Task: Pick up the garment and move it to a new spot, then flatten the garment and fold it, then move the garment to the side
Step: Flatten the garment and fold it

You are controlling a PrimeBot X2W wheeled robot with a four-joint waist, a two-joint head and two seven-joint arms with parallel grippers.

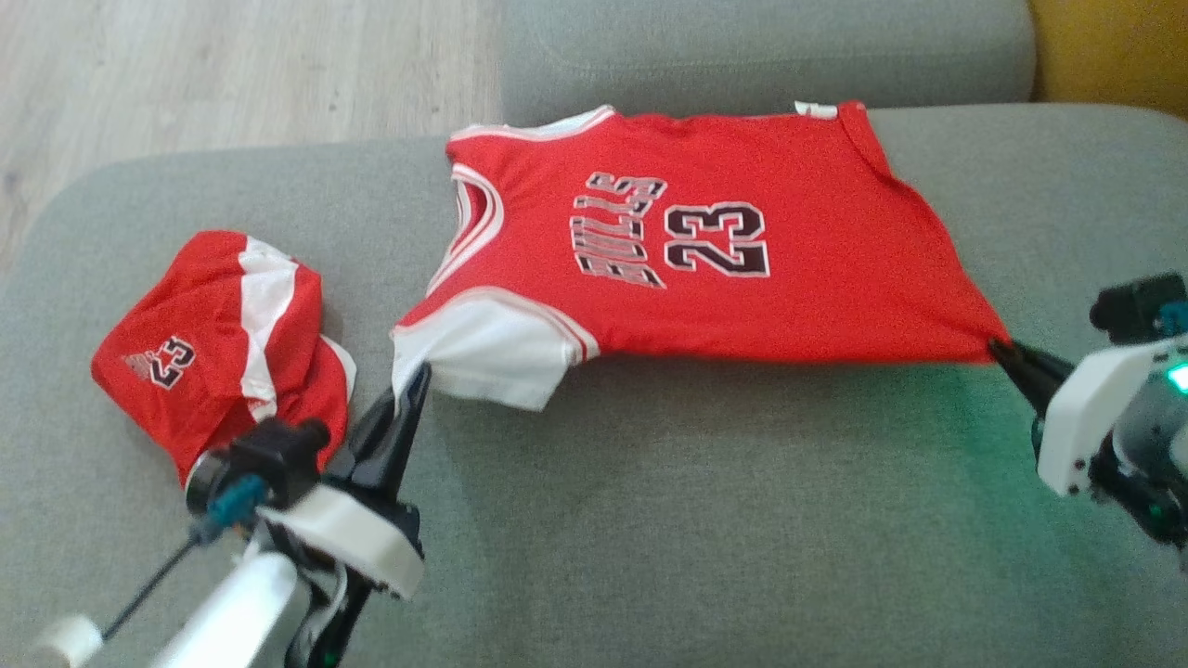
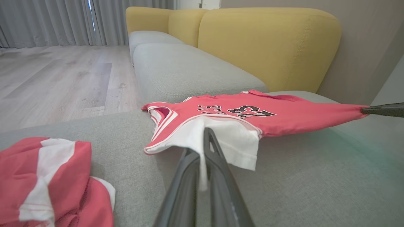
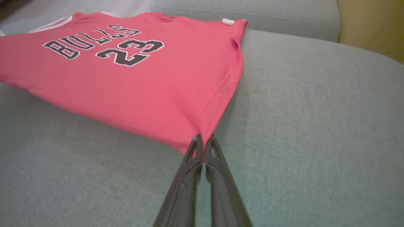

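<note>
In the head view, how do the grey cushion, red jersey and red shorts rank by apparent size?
Largest: grey fabric sofa cushion.
Then: red Bulls 23 basketball jersey.
Smallest: bunched red-and-white shorts.

We note the left gripper [image 1: 416, 382] at lower left, fingers pinched tight on the jersey [image 1: 817, 278] sleeve. The right gripper [image 1: 1002, 351] is far right, clamped on the hem corner. Arms are spread wide.

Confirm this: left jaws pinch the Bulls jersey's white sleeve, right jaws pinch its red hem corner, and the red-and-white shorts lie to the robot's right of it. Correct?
No. The red-and-white shorts lie to the robot's left of the Bulls jersey, not its right, as the head view shows. Left jaws do pinch the white sleeve, right jaws the red hem corner.
</note>
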